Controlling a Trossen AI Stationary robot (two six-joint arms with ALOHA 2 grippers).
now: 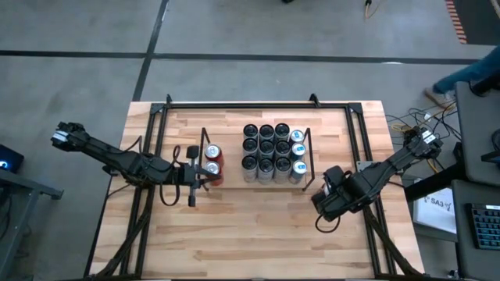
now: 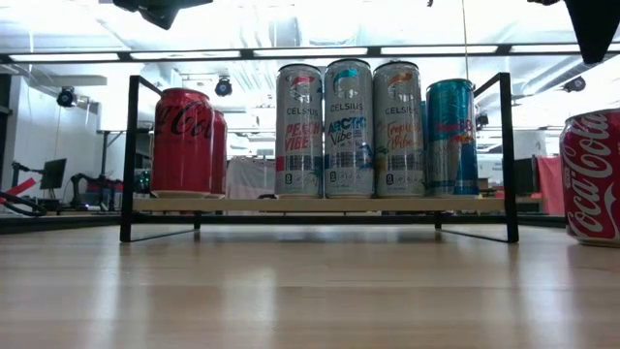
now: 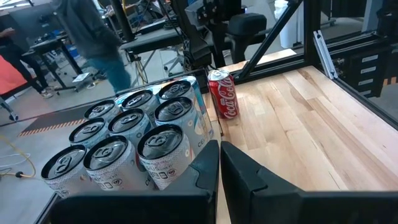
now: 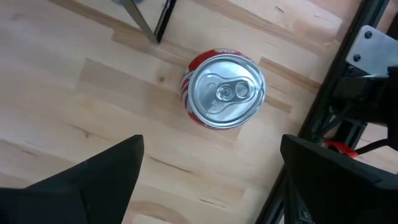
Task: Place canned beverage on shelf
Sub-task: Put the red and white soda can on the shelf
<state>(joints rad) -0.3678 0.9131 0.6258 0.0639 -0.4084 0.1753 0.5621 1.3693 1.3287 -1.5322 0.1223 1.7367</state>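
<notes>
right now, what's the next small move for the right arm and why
Probably lower the right gripper straight down over the red cola can and close on it. Its fingers stand wide open above the can, which sits upright on the table outside the shelf, not yet placed. The left gripper is shut and waits by the shelf's other end.

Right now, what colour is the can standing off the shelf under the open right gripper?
Red with white lettering, a silver-topped cola can; the left wrist view shows it best.

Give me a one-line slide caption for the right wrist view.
Open right end effector poised above an upright red aluminium soda can standing on the light wooden tabletop.
</notes>
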